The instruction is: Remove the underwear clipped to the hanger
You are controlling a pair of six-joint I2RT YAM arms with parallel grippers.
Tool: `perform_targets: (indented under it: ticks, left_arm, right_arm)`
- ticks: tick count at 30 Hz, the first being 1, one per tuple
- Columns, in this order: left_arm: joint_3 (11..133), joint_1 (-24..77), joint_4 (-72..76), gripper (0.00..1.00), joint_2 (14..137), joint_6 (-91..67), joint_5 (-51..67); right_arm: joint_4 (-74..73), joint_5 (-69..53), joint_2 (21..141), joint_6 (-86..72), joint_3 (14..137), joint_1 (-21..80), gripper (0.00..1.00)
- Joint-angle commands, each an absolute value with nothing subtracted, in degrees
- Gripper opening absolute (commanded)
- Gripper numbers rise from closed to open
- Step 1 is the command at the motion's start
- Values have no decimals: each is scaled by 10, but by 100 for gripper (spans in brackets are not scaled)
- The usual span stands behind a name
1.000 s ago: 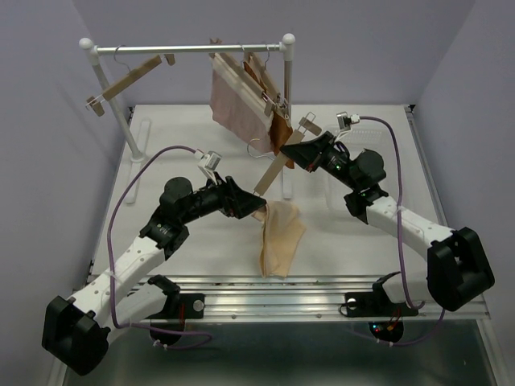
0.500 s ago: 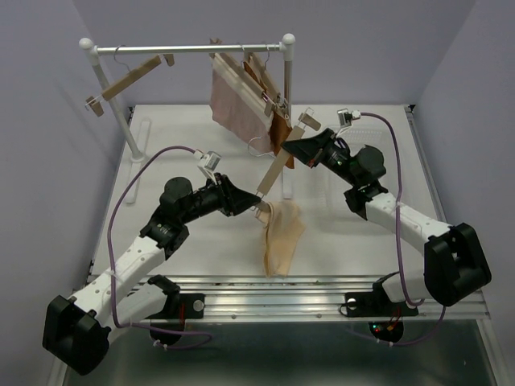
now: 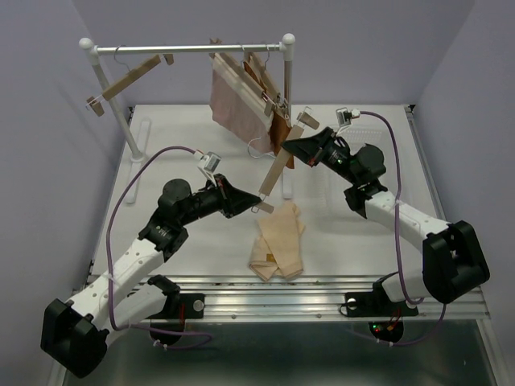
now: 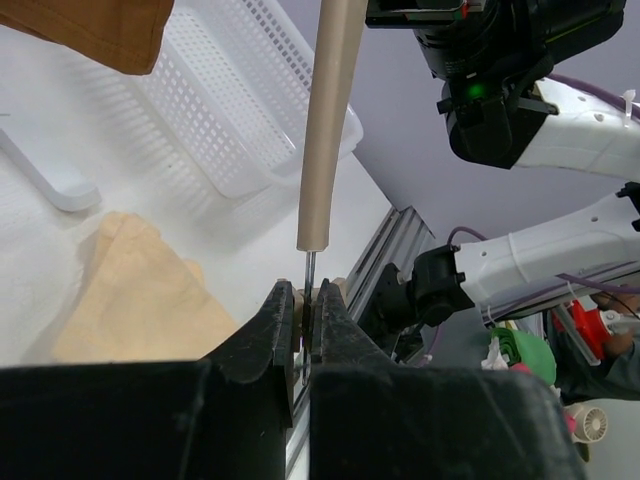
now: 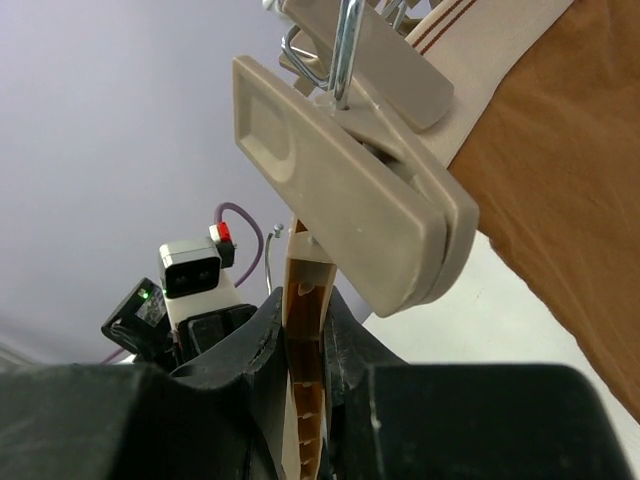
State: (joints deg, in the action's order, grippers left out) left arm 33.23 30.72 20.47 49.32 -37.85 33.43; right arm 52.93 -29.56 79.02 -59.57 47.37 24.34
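In the last half second the cream brief (image 3: 278, 251) has dropped off the tilted hanger (image 3: 276, 170). It had been dangling from the hanger's lower end beside the left claw (image 3: 261, 206), and it now lies crumpled on the desk (image 3: 193, 241) at lower centre of the top view, clear of both arms. The left claw is pinched narrow on that lower end, and the right claw (image 3: 290, 148) is clamped on the wooden bar higher up. So 1 of 3 is off. The pink brief (image 3: 232, 104) and rust brown brief (image 5: 560, 220) hang clipped under the rail (image 3: 189, 49) at upper centre, and probably come next.
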Motion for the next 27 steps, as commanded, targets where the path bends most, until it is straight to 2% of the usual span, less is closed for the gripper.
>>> perform_targets:
  ticks: [1, 4, 6, 8, 9, 10, 11, 16, 27]
  left_arm:
    - [357, 307, 191, 0, 499, -366, 297]
    - [380, 307, 170, 25, 517, -357, 304]
    - [387, 306, 170, 47, 528, -350, 307]
    - [393, 307, 182, 55, 533, -347, 311]
    - [396, 307, 185, 69, 535, -343, 311]
    - [400, 307, 197, 75, 536, -338, 312]
    - [400, 307, 207, 99, 537, -335, 309]
    - [415, 307, 233, 99, 548, -316, 302]
    - [454, 307, 298, 99, 626, -306, 376]
  right_arm:
    - [556, -291, 793, -540, 497, 236, 1]
    - [558, -295, 792, -540, 496, 236, 1]
    - [568, -302, 794, -549, 491, 236, 1]
    - [570, -310, 794, -555, 491, 236, 1]
    - [577, -313, 794, -559, 489, 236, 1]
    - [585, -316, 793, -562, 486, 236, 1]
    - [592, -319, 792, -571, 483, 236, 1]
    - [620, -333, 802, -595, 476, 236, 1]
    - [635, -346, 802, -603, 480, 236, 1]
